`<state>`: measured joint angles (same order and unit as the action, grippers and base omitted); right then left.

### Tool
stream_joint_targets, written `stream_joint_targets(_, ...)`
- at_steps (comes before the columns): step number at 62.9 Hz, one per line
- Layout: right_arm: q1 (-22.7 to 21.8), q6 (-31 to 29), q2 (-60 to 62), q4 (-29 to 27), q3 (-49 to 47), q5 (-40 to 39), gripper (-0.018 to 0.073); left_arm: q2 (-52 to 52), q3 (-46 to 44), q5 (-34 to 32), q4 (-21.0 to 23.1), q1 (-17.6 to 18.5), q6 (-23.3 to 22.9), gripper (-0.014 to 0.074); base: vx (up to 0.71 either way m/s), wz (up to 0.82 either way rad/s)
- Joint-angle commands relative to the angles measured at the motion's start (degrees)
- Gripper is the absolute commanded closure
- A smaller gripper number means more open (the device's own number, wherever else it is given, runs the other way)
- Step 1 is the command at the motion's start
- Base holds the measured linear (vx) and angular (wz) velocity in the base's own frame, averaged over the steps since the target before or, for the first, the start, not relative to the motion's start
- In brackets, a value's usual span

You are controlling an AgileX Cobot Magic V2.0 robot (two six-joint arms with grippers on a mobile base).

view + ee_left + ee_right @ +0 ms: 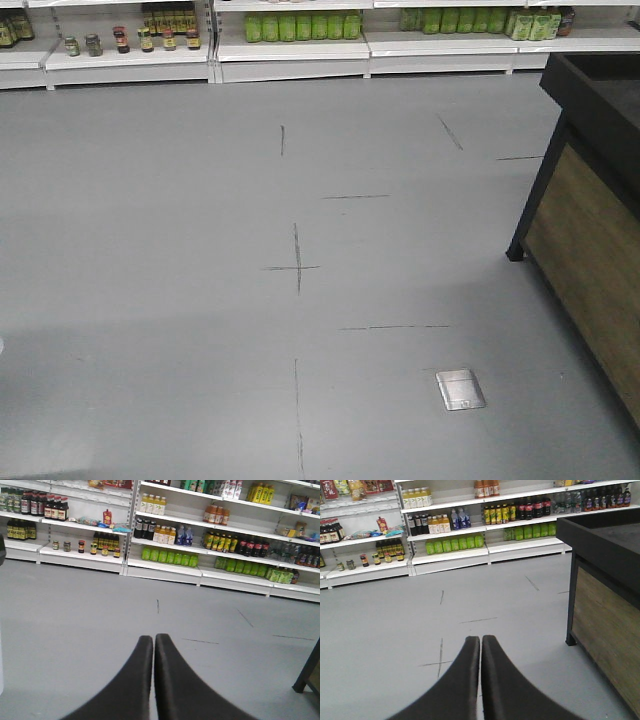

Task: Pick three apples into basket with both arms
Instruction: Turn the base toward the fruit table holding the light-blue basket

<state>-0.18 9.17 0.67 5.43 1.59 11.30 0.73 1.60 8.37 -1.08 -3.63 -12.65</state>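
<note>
Neither the apples nor the basket shows in any view, so where they lie cannot be told. The picking has not begun, and the first risk is plain: an arm reaching with no target in sight.

At the far left, the shelves (80, 555) along the back wall carry small jars (81, 546) low down. The left pincer (153, 638) hangs over bare grey floor (150, 250), its two dark fingers pressed together tip to tip with nothing between them. Brought down onto an apple like that, it would knock the fruit and set it rolling, so it must open first.

Mid-floor there is a cross mark (297, 266) with thin lines near it, and a metal floor plate (460, 389) lies flush toward the near right. A row of green bottles (300, 26) sits on the low shelf beyond.

The right pincer (480, 639) is likewise closed and empty.

At the right stands a dark bench (590, 230) with a wood-panelled side. Its black corner leg is planted on the floor, close to the right arm's side. Its top is hardly visible, so whether the fruit is on it cannot be told. If the base turns or drives that way, the right arm is the likelier one to clip that near corner or top edge.
</note>
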Motion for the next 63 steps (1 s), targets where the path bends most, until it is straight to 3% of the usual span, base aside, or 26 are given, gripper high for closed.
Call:
stream_joint_targets(1, 0.07, -0.37, 0.7, 0.58, 0.71, -4.17, 0.0564, 0.73, -1.45, -4.62, 0.31, 0.34, 0.07, 0.0603, 0.2, -0.18)
stream_joint_targets(33, 0.07, -0.37, 0.7, 0.58, 0.71, -4.17, 0.0564, 0.73, -1.45, -4.62, 0.31, 0.34, 0.07, 0.0603, 0.19, -0.23)
stream_joint_targets(63, 0.07, -0.37, 0.7, 0.58, 0.71, -4.25, 0.0564, 0.73, -1.45, -4.62, 0.31, 0.34, 0.07, 0.0603, 0.14, -0.44)
